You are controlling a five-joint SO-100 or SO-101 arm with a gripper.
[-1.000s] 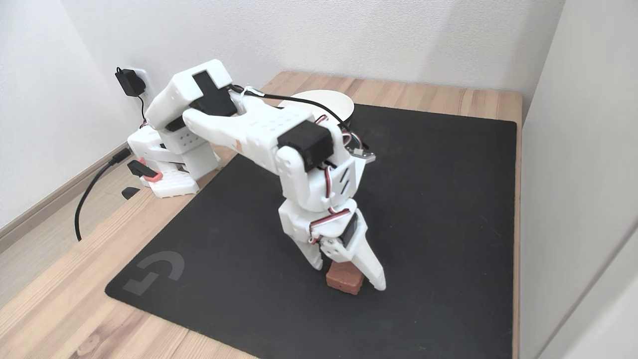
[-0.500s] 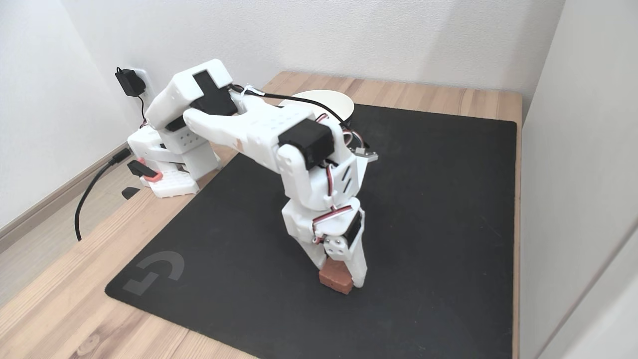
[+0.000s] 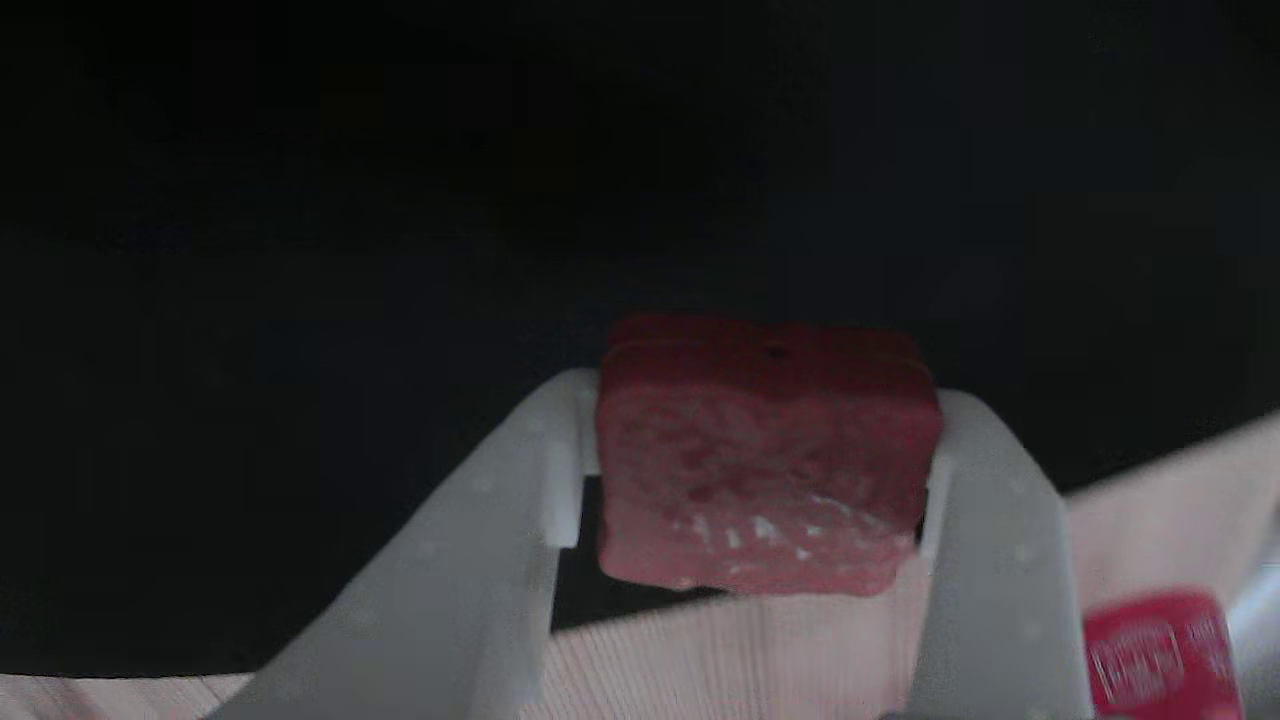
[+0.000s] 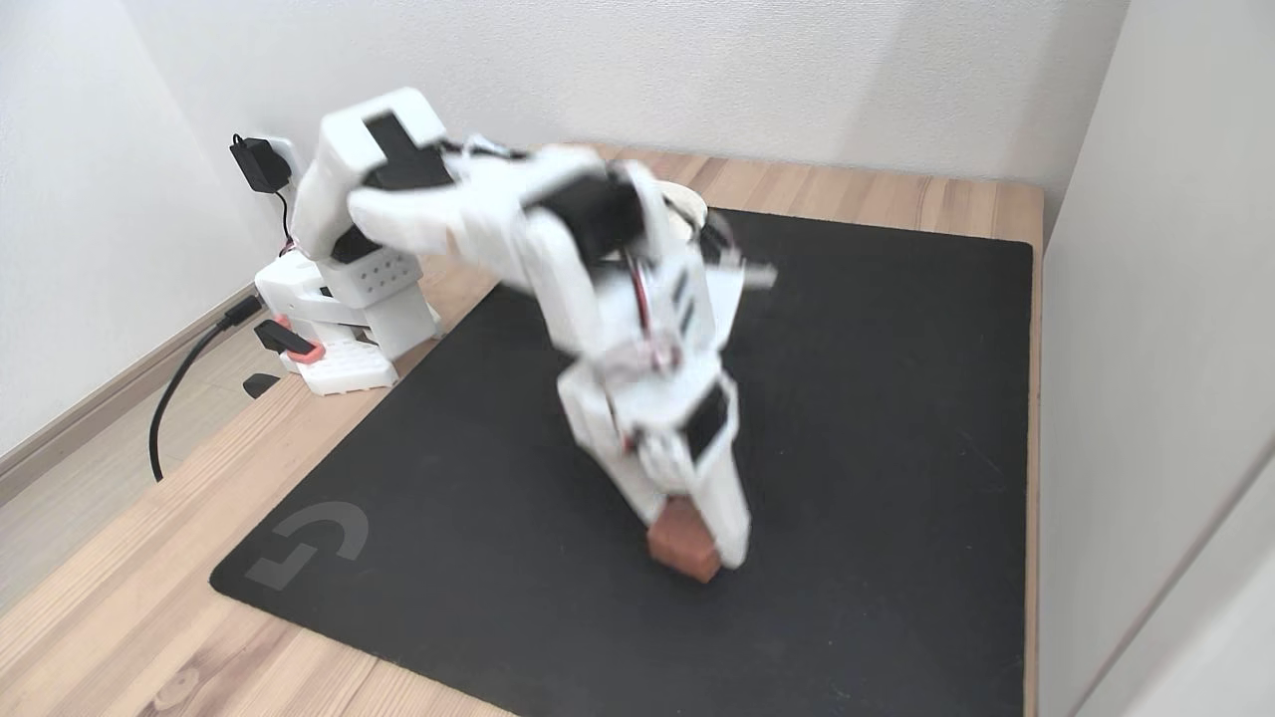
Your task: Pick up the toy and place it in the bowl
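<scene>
The toy [image 3: 765, 460] is a chunky dark red block with a pinkish, white-flecked broad face. In the other view my gripper [image 3: 760, 450] is shut on it, one white finger [image 3: 480, 560] pressed to each side. In the fixed view the toy [image 4: 680, 545] sits at the tips of my gripper [image 4: 697, 548], low over the black mat [image 4: 896, 448] near its front middle. Whether it touches the mat I cannot tell. The arm is blurred with motion. Only a bit of the white bowl's rim [image 4: 690, 205] shows, behind the arm at the mat's far edge.
A red round tin [image 3: 1150, 650] with white print lies on the wooden table by the mat's edge, at the lower right of the other view. The arm's base [image 4: 339, 319] stands at the left with a cable and charger [image 4: 259, 164]. Walls close in behind and on the right.
The fingers went from straddling the toy to shut on it. The arm's upper links have since swung up and back, blurring, and the toy has shifted slightly with the gripper.
</scene>
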